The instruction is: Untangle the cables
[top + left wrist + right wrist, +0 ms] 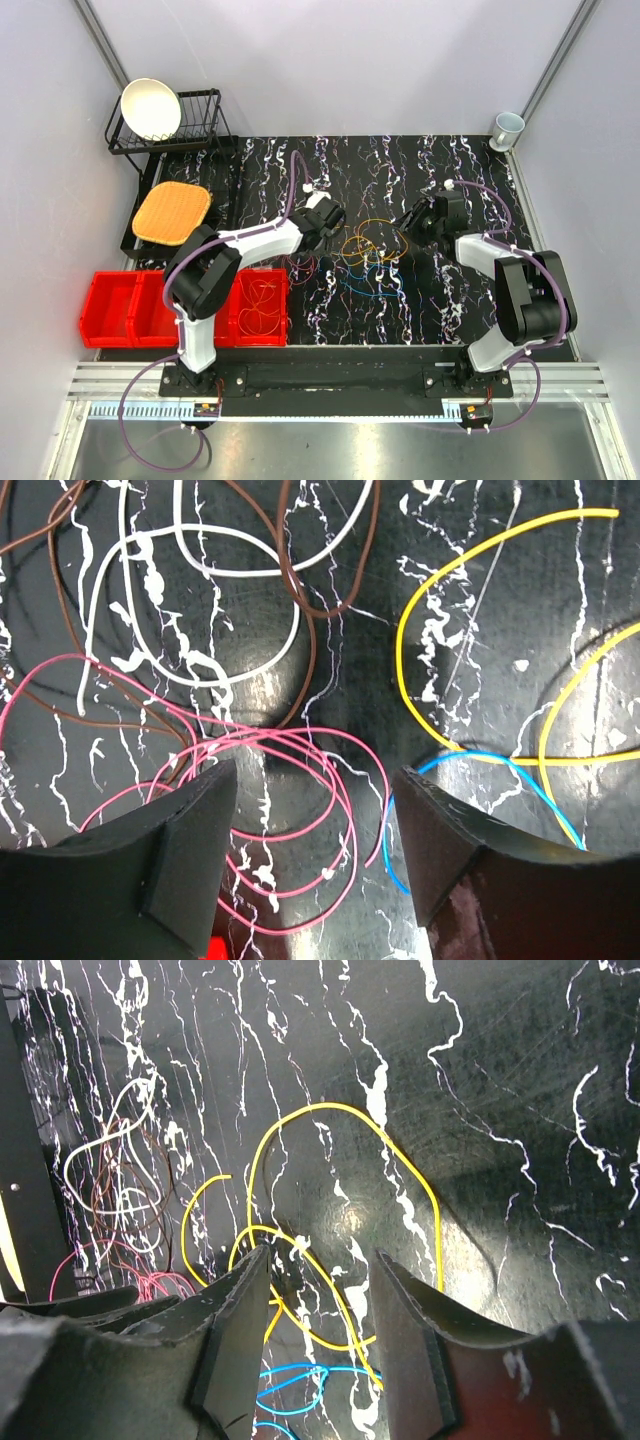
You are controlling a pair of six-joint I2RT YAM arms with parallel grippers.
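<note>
Cables [365,255] lie in a loose heap in the middle of the mat [450,290], between the two arms.

Left gripper [315,780] sits low over the heap's left side. Fingers wide, pink loops [300,835] lying between them, nothing pinched.

Right gripper [318,1255] is at the heap's right side. Fingers part-way apart, straddling a yellow cable [340,1110], not clamped.

Step, I'd say: each arm choosing one strand. Next needs a clean pinch on pink alone, since brown [300,600] and white [240,670] cross close by. Then a slow pull toward the mat's left edge.
</note>
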